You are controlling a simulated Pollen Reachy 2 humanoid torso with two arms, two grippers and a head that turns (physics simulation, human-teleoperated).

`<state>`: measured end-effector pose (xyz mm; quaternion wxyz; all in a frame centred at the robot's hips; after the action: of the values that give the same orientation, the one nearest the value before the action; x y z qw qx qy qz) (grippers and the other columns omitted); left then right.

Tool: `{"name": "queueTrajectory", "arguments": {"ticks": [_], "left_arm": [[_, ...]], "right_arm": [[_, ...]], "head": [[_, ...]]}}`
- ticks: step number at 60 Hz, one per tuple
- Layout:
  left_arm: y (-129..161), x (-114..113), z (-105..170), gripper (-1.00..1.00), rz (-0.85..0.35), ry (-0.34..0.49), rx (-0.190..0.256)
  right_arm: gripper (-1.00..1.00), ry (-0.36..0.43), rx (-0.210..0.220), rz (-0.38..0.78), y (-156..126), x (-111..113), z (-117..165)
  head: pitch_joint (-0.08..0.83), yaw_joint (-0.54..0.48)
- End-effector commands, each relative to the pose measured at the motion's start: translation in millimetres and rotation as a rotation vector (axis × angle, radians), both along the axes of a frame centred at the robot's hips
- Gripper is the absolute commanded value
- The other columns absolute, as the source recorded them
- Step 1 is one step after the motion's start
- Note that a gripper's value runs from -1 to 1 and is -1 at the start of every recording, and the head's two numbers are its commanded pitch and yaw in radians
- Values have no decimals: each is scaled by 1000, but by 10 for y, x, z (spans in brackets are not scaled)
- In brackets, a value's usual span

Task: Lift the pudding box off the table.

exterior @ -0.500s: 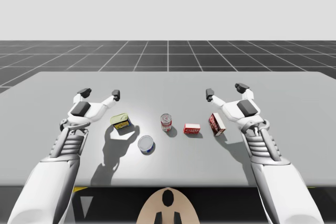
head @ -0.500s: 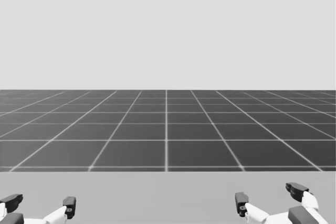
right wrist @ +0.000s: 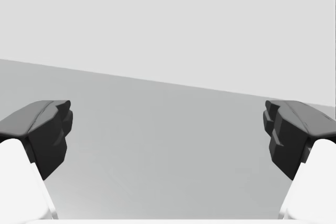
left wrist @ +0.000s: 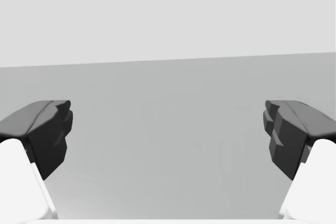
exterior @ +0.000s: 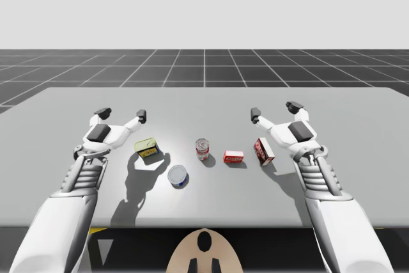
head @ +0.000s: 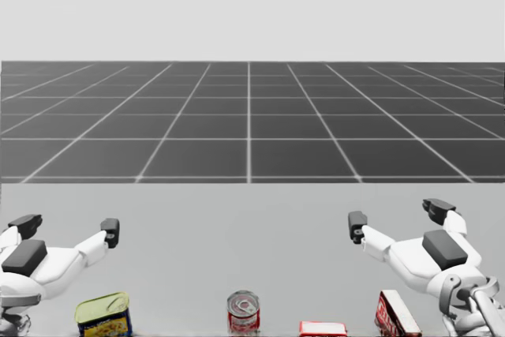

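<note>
High view: the dark-red pudding box stands on the table, at six o'clock from my right gripper. Head view: same bearing. Wrist views: right gripper and left gripper are splayed wide, empty. Light, stiff card, I judge; pinch its broad faces.

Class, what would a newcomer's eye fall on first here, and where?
My left gripper and right gripper hang open over the table, flanking a row: yellow tin, red can, small red box, taller red box. A blue can lies nearer me.
</note>
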<state>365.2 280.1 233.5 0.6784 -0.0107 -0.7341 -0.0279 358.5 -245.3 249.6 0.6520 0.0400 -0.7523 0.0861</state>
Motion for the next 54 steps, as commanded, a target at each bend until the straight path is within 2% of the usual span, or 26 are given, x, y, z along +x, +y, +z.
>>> {"name": "queueTrajectory", "arguments": {"ticks": [1,17,31,39,46,54], "left_arm": [[6,5,-4,-1000,1,2,2],[5,13,0,-1000,0,2,5],[-23,8,-1,-1000,-7,3,10],[-32,6,1,-1000,-11,1,8],[-34,7,0,-1000,-13,0,8],[-27,-5,7,-1000,-8,0,0]], "right_arm": [[-1000,4,0,-6,-5,10,-3],[-1000,7,-1,-10,-14,14,-3],[-1000,-3,1,-18,-23,29,-4],[-1000,-14,11,-14,-3,14,9],[-1000,-17,24,5,20,-35,49],[-1000,-21,38,-8,-4,-206,105]], "head": [[302,-23],[486,-107],[617,-293],[655,-351],[661,-363],[650,-352]]}}
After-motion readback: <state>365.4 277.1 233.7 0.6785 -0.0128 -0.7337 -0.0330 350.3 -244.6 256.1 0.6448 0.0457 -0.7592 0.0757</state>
